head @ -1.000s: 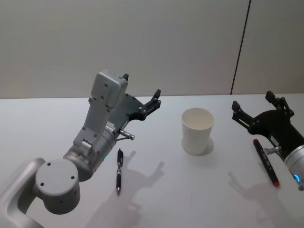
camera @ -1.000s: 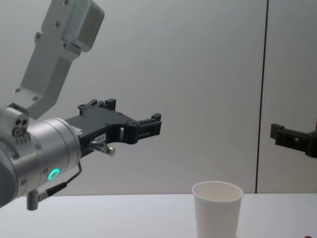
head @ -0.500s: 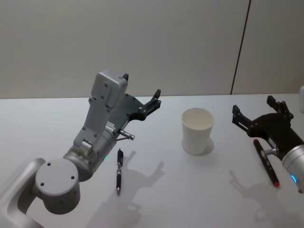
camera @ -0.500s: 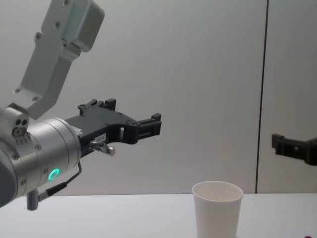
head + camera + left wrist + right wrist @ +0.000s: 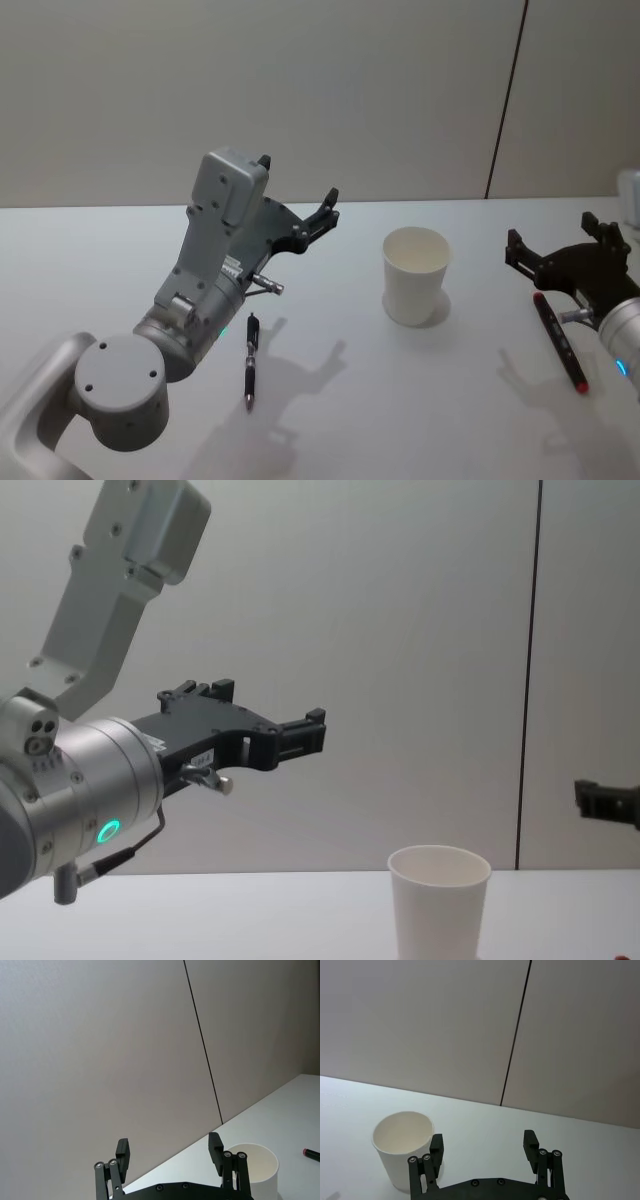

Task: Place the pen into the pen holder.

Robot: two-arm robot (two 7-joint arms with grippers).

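- Right pincer (image 5: 553, 238), released, hovers at frame right near a red-tipped pen (image 5: 560, 342).
- My left pincer (image 5: 297, 180), also released, hangs left of the pen holder (image 5: 415, 275).

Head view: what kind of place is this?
Probably a robot test room or lab: a white table, a plain panelled wall, and a white paper cup, black pen and red-tipped pen near the left tool and right tool.
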